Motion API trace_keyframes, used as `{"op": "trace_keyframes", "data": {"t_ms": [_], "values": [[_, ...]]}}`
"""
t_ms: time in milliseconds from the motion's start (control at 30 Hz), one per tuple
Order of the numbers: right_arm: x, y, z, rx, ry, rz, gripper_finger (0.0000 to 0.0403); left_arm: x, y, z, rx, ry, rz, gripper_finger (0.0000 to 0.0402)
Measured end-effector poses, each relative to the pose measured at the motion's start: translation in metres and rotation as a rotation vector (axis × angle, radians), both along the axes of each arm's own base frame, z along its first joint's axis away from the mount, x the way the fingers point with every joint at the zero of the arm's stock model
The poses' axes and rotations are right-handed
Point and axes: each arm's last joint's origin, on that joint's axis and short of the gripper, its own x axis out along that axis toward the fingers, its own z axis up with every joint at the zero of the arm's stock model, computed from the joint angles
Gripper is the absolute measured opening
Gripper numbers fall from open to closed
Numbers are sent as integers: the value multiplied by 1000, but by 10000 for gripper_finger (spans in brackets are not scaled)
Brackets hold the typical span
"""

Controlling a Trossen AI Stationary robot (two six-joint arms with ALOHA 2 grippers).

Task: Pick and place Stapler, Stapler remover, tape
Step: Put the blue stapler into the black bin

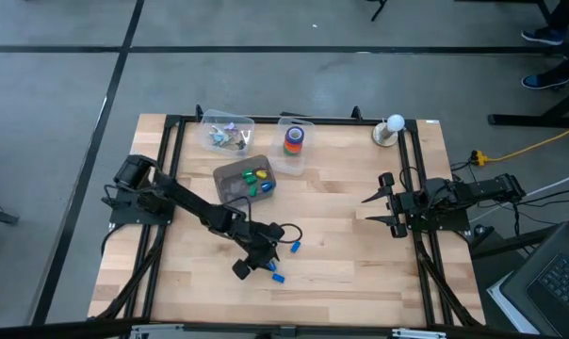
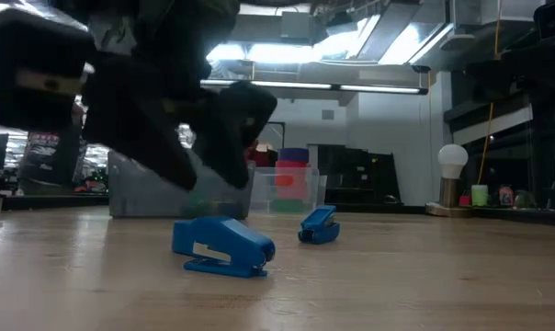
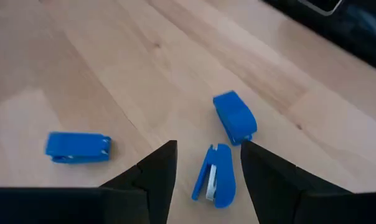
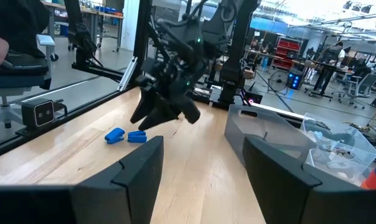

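The left tool (image 3: pixel 203 171) is hanging low over the wooden counter (image 1: pixel 360 235) with its two dark fingers standing apart. It is holding nothing. A small blue stapler (image 3: pixel 216 176) is lying on its side just between the fingers. A second blue stapler (image 3: pixel 235 117) is lying just past it, and a third blue piece (image 3: pixel 78 147) is sitting well apart.

These little staplers are looking hard and light, with smooth plastic skin that may be slippery. A good place to pinch looks like the long flat sides, near the middle, so it is not spinning away.

The rolls of tape (image 1: pixel 294 140) are sitting stacked in a clear tub at the far edge of the counter. The right tool (image 1: pixel 383 200) is waiting at the right side with fingers apart and empty.

In the low view, the dark arm is hiding much of the grey bin (image 1: pixel 230 179). It is hard to tell which blue piece is the stapler remover.
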Motion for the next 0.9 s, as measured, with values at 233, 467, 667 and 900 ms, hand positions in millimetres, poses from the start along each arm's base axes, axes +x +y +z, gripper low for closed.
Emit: {"op": "trace_keyframes", "data": {"t_ms": [233, 467, 667, 900], "values": [[0, 0, 0, 0, 0, 0, 225, 1, -1, -27, 34, 76, -9, 190], [0, 0, 0, 0, 1, 0, 225, 3, -2, -33, 29, 83, -16, 176], [0, 0, 0, 0, 0, 0, 225, 2, -3, -33, 34, 92, -19, 105], [0, 0, 0, 0, 0, 0, 225, -1, 2, -31, 35, 144, 44, 62]]}}
